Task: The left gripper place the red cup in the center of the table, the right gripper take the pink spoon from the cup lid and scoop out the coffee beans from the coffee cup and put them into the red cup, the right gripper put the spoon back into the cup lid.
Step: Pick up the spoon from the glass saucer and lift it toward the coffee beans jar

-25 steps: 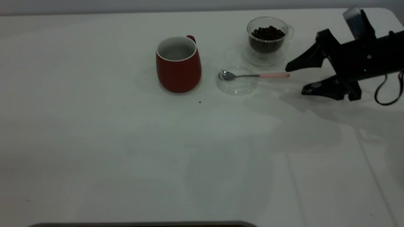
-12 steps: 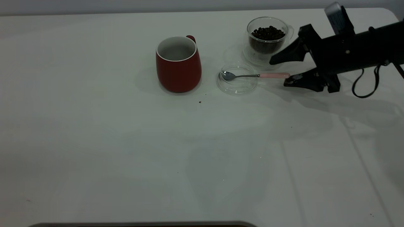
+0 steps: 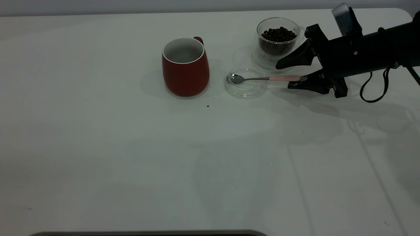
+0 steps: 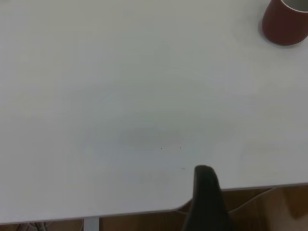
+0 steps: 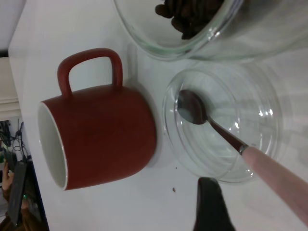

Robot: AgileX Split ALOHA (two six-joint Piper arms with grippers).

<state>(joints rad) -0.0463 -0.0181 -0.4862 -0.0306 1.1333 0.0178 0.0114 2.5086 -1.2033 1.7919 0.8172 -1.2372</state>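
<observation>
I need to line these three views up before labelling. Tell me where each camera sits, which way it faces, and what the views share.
Exterior view: above the table, facing the arms; the open right gripper straddles the pink spoon handle.
Left wrist view: on the left arm, off near the table's edge, looking across bare tabletop; one dark fingertip shows.
Right wrist view: on the right arm, close over the cup lid; one fingertip shows.
Shared: all three show the red cup.

Right end effector (image 3: pixel 283 74) low, fingers spread.

Red cup (image 3: pixel 185 67) left of cup lid (image 3: pixel 246 86); pink spoon (image 3: pixel 265 78) on lid.
</observation>
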